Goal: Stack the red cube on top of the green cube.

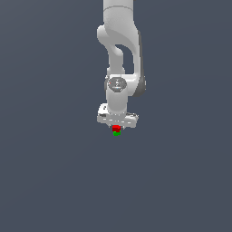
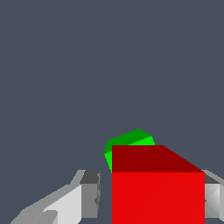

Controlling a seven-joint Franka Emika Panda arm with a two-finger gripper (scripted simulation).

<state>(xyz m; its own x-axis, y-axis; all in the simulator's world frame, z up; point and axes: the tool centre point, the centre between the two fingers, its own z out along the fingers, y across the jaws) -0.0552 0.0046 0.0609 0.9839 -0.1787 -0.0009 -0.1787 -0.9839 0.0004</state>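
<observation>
1. Red cube [image 2: 157, 197]: plain, bright red, filling the nearest part of the wrist view and sitting between the jaws. In the exterior view it is showing as a tiny red block [image 1: 116, 128] directly under the white hand.
2. Jaws: standing apart and not clamping the red cube. Of the two pale grey fingers [image 2: 89, 192], one is standing clear of the red cube, with a dark strip of worktop showing between them. The other is lying just beside the cube's opposite face; whether it is touching cannot be told.
3. Green cube [image 2: 131, 140]: plain, bright green, peeking out from behind the red cube in the wrist view, with only one corner and part of its top showing. It is turned slightly askew to the red cube. In the exterior view it is sitting directly below the red cube [image 1: 117, 133], and the two are appearing to touch, red above green. At that size the contact cannot be confirmed.
4. Arm [image 1: 120, 45]: white and jointed, coming down from the upper edge of the exterior view and ending in the hand over the two cubes, with the jaws pointing downward.
5. Worktop [image 1: 45, 181]: flat, uniform slate grey, spreading out on every side of the cubes in the exterior view and taking up most of the wrist view [image 2: 87, 65].
</observation>
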